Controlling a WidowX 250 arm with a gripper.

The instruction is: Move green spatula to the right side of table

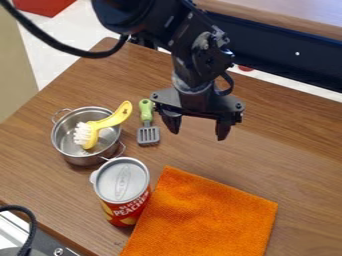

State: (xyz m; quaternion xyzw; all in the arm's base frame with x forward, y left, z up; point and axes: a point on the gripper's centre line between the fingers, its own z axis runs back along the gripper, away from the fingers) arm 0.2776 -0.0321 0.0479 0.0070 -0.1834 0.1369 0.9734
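Near spatula (147, 130), brush (107, 121) in pot (83, 159), can (122, 182), cloth (204, 215)

Work surface: brown wood-grain table (294, 150), far corner at upper left, edge slanting down to the left. Floor (75, 24) beyond: white, finely speckled. Left border: plain beige panel (13, 75), nature unclear. Top left: red object (43, 5), cut off by the border. Upper right: second wood-toned surface (287, 14) above a dark blue-black band (287, 57). Light: pale sheen on that upper surface.

Lab, robot arm (197, 57) over table (304, 165)
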